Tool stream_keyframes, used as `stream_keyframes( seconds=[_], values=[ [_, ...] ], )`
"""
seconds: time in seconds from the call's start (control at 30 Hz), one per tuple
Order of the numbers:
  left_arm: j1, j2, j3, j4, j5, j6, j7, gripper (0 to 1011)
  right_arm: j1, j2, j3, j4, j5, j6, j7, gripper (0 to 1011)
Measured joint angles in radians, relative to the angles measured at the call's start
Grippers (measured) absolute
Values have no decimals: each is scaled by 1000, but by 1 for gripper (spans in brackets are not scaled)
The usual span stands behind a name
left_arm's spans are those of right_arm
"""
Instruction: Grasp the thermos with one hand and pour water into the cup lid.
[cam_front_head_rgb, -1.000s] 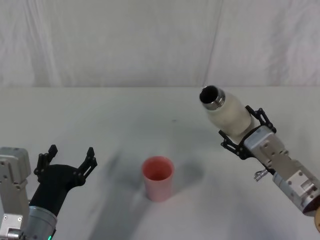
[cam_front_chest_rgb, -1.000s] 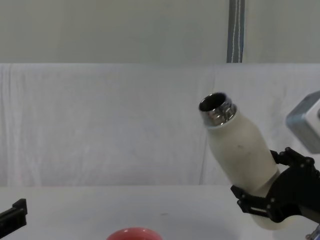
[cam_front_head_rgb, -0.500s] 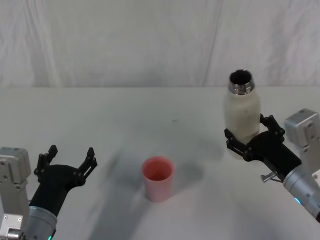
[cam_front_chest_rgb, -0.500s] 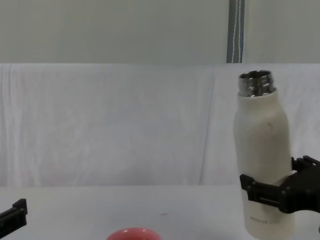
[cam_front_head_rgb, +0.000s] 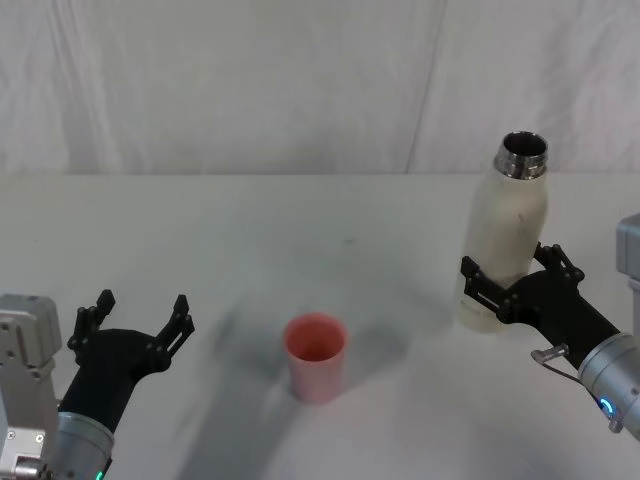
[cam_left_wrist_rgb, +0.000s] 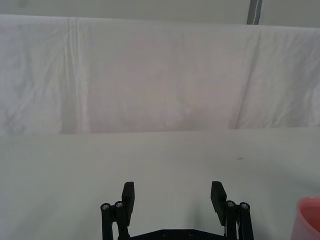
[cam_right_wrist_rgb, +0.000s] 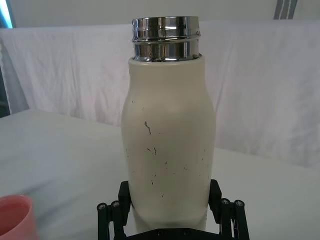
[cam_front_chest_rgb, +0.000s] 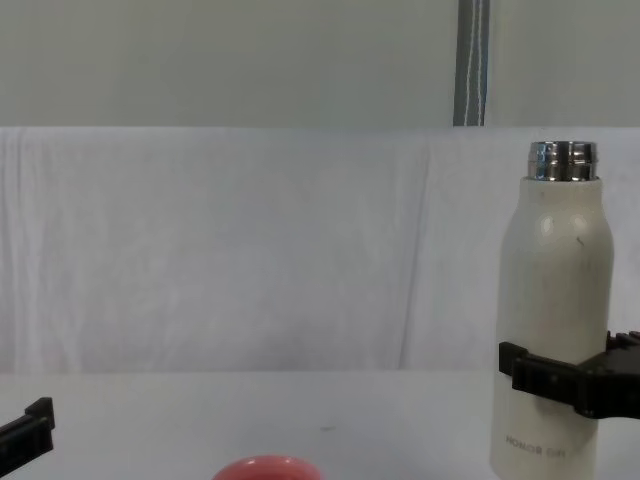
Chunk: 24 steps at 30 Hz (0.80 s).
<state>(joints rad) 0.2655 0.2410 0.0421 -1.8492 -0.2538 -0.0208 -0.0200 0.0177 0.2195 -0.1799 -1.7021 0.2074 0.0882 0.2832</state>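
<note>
Cream-white and scuffed with small dark marks, the thermos (cam_front_head_rgb: 505, 242) is held upright at the table's right side, its steel threaded neck (cam_right_wrist_rgb: 166, 38) uncapped and open at the top. The right gripper (cam_front_head_rgb: 512, 285) has its black fingers clamped around the lower body of the bottle, one to each side, just above the small grey lettering (cam_front_chest_rgb: 536, 439) near the base. Whether the base is resting on the table (cam_front_head_rgb: 250, 240) or held a touch above it I cannot tell. No water is running.

Well to the left of the bottle, near the middle of the table, sits the pink cup lid, mouth up; whether it holds any water I cannot make out. Farther left the left gripper (cam_front_head_rgb: 137, 320) hovers low over the cloth with its fingers spread wide and nothing between them, parked and idle.

With the bottle upright and away from the cup, the moment reads either as just before the pour or as setting the bottle down after it. If pouring is still due, the next move calls for carrying the neck over the cup's rim and tilting gently, since the cup is small and light and a fast tip could overshoot it
</note>
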Motion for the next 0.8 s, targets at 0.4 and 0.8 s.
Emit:
stream_keyframes(
  seconds=[0.4, 0.8],
  values=[
    [0, 0, 0, 0, 0, 0, 0, 1001, -16, 22, -21, -3, 22, 6, -30, 953],
    [0, 0, 0, 0, 0, 0, 0, 1001, -10, 27, -37, 16, 19, 8, -52, 953]
  ],
)
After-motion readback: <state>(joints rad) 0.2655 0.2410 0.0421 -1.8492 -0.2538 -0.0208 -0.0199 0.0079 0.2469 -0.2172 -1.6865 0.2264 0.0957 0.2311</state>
